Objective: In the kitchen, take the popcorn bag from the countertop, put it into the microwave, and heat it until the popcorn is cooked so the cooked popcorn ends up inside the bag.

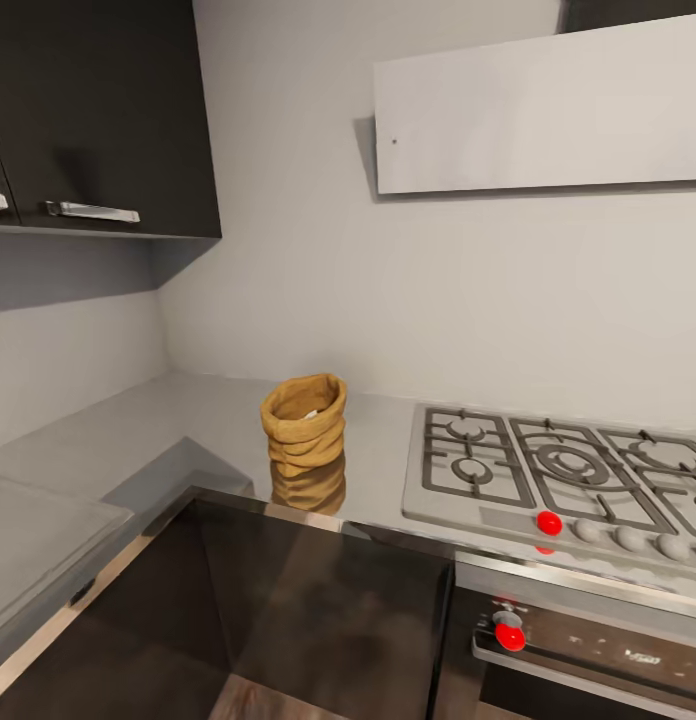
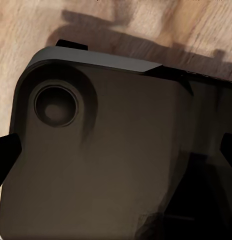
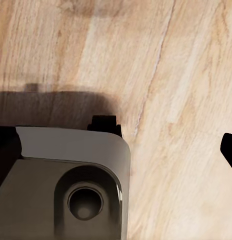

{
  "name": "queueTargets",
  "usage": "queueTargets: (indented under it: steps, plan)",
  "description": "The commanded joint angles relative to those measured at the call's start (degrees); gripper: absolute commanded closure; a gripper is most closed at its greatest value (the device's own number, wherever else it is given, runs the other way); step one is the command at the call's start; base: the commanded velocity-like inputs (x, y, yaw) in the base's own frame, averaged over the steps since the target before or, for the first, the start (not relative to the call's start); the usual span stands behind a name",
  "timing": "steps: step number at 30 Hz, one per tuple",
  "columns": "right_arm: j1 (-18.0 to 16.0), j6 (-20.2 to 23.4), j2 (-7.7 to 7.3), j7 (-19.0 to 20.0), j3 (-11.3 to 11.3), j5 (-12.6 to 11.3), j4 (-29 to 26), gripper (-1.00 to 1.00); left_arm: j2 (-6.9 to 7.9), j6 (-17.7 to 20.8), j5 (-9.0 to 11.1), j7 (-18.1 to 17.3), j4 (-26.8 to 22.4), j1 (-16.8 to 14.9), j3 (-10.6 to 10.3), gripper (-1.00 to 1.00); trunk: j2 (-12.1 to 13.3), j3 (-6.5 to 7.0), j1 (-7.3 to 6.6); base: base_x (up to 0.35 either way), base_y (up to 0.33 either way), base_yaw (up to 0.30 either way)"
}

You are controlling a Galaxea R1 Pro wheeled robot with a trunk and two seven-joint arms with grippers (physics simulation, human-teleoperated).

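The popcorn bag (image 1: 305, 424), a squat tan-brown sack with a rolled rim, stands upright on the grey steel countertop (image 1: 178, 425) in the head view, just left of the hob. A small whitish bit shows inside its rim. The microwave is out of view. In the left wrist view my left gripper (image 2: 116, 152) hangs open over the robot's dark base (image 2: 106, 165), its dark fingertips (image 2: 3, 155) wide apart at the picture's edges. My right gripper (image 3: 116, 147) is also open, above the wooden floor (image 3: 166, 75) beside the base, far from the bag.
A grey gas hob (image 1: 558, 470) with grey grates and a red knob (image 1: 549, 522) lies right of the bag, above a steel oven (image 1: 588, 650). Dark upper cabinets (image 1: 98, 110) hang at the left and a pale hood (image 1: 538, 110) over the hob. The counter wraps round the left corner.
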Motion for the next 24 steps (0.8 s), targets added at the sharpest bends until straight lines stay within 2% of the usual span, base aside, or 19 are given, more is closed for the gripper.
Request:
queueTargets:
  steps: [1, 18, 24]
  plan:
    - [-0.09, -0.23, -0.02, 0.09, -0.49, 0.49, 0.18, -1.0, -0.01, -0.06, 0.38, -0.07, -0.09, 0.03, 0.02, -1.0, -0.03, -0.05, 0.0, 0.0, 0.169, 0.0]
    - [-0.09, -0.66, 0.04, 0.04, -0.49, 0.49, 0.18, -1.0, -0.01, -0.06, 0.38, -0.08, -0.09, 0.03, 0.02, -1.0, -0.03, -0.05, 0.0, 0.0, 0.158, 0.0]
    - [-0.09, -0.57, 0.05, 0.04, -0.49, 0.49, 0.18, -1.0, -0.01, -0.06, 0.38, -0.01, -0.09, 0.03, 0.02, -1.0, -0.03, -0.05, 0.0, 0.0, 0.047, -0.159]
